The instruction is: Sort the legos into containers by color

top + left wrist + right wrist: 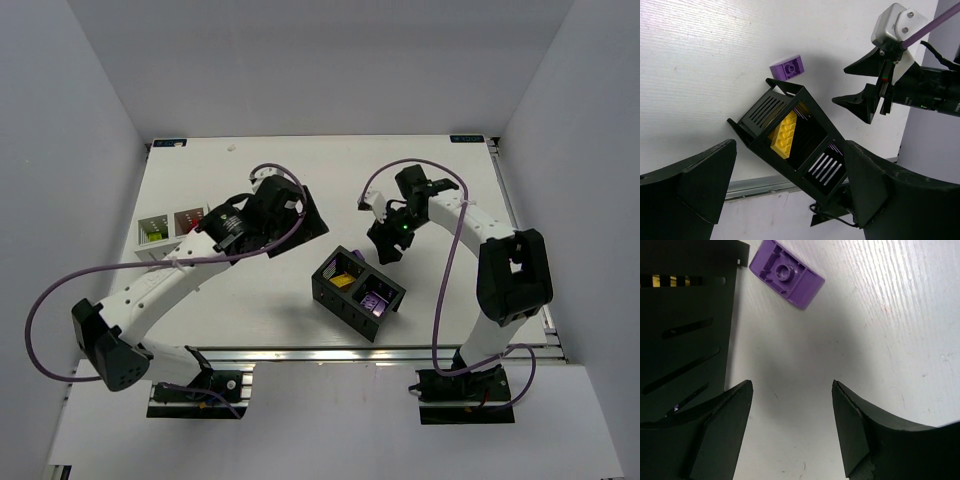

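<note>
Looking down from above, I see the black box (336,297) set diagonally near the table's (250,290) front edge, between the two arms. One cell holds a yellow brick (343,279) and the other holds purple pieces (373,303). The white box (143,240) sits well apart at the left side, close to that edge, with lime in one cell and red in the other.

The loose purple brick (786,272) lies on the table just beside a corner of the black box (685,340). I cannot tell if it touches. It lies flat with its hollow underside up. In the right wrist view its long axis runs from upper left to lower right, slanting away from the box wall. The table on the brick's far side from the box is bare, so the only crowding is the box corner.

The right gripper (792,390) hangs over bare table near the brick, jaws wide apart and holding nothing. The box wall is close beside one finger (720,430).

The left gripper (300,215) is farther back, jaws also spread and holding nothing. Its camera frames the black box (790,165), the yellow brick (785,134) lying at a slant inside, the purple brick (787,67) beyond and the right gripper (865,100).
</note>
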{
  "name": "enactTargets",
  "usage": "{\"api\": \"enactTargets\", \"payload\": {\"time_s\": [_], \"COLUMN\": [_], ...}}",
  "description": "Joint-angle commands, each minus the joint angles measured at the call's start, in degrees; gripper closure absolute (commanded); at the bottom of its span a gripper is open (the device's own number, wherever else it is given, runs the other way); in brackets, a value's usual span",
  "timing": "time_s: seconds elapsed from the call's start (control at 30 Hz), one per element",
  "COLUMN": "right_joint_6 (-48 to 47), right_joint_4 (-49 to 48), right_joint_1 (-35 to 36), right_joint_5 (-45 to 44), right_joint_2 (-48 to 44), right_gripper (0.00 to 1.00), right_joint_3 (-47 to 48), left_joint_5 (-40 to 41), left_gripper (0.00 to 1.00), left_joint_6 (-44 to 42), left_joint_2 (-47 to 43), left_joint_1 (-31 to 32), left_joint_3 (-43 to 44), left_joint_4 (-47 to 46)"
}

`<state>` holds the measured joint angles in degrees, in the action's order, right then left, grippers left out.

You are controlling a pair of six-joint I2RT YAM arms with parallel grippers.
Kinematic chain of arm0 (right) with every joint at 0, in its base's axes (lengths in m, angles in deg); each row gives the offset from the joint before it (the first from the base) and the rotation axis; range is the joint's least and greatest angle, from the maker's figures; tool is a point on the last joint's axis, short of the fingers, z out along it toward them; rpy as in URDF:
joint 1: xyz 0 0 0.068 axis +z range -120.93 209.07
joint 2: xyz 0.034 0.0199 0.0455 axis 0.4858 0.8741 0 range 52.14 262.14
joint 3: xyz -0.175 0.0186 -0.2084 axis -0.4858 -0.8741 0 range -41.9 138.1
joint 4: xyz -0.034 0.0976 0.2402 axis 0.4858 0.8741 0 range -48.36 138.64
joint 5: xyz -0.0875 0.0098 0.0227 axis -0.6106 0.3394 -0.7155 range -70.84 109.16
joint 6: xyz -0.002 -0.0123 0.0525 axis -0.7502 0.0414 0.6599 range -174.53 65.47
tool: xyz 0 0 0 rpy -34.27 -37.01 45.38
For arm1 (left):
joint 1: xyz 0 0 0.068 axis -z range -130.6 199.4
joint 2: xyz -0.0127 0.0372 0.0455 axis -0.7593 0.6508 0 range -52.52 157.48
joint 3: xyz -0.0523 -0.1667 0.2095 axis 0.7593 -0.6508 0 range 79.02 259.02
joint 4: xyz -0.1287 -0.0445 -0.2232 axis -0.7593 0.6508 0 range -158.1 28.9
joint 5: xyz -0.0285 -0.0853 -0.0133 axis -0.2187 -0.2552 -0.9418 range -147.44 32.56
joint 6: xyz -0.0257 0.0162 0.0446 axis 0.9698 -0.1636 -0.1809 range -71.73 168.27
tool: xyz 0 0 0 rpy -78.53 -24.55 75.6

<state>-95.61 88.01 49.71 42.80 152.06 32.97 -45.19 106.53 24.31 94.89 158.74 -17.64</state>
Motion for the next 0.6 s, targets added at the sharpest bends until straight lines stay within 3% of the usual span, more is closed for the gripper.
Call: {"api": "enactTargets", "payload": {"time_s": [0.0,0.1,0.23,0.57], "right_joint_6": [-2.77,-2.95,-5.06,-9.63], "right_joint_4": [0.39,-0.58,3.28,15.85], "right_joint_1": [-0.25,-0.16,-0.43,-1.05], "right_joint_5": [3.34,2.65,1.76,7.29], "right_joint_2": [1.85,3.7,7.91,12.31], "right_gripper": [0.3,0.36,0.59,0.88], "right_joint_3": [1.5,2.29,5.81,11.7], "left_joint_5": [-0.91,0.49,2.16,2.43], "left_gripper": [0.02,0.02,0.02,0.02], "left_joint_6": [0.98,1.24,1.77,-2.88], "left_joint_2": [0.24,-1.25,-5.37,-12.06], "left_joint_1": [0.21,0.21,0.21,0.21], "left_joint_3": [2.72,2.02,-1.67,-8.09], "left_joint_4": [1.58,0.0,-3.43,-10.55]}}
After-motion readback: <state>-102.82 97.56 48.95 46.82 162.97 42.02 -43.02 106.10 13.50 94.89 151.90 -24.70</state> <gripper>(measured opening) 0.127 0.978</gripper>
